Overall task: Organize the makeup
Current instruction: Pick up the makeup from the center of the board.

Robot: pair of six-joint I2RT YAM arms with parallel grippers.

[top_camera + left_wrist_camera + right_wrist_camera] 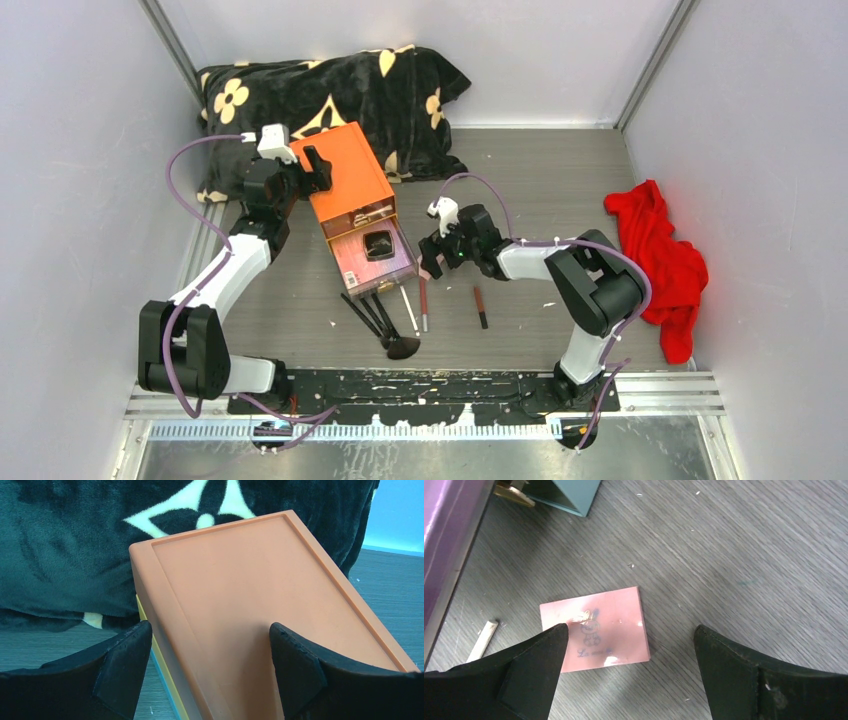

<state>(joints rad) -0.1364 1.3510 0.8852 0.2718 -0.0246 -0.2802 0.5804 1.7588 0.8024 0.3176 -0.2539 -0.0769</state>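
Makeup brushes (372,318) and pencils (424,300) lie loose on the tabletop (540,190) by the orange box (345,178), whose pulled-out drawer (385,268) holds one dark item (379,245). Right gripper (629,632), jaws spread, hovers over the pink palette (614,620); left gripper (210,627), jaws spread, straddles the box's edge.

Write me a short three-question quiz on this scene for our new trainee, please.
1. True or false: the right tool is shut on the pink palette.
2. Which thing does the left tool straddle? A) red cloth B) orange box C) flowered blanket
3. Fill in: the fluffy brush lies on the ____.

Key: 1. False: the tool is open above the palette, which lies flat. 2. B. 3. table.
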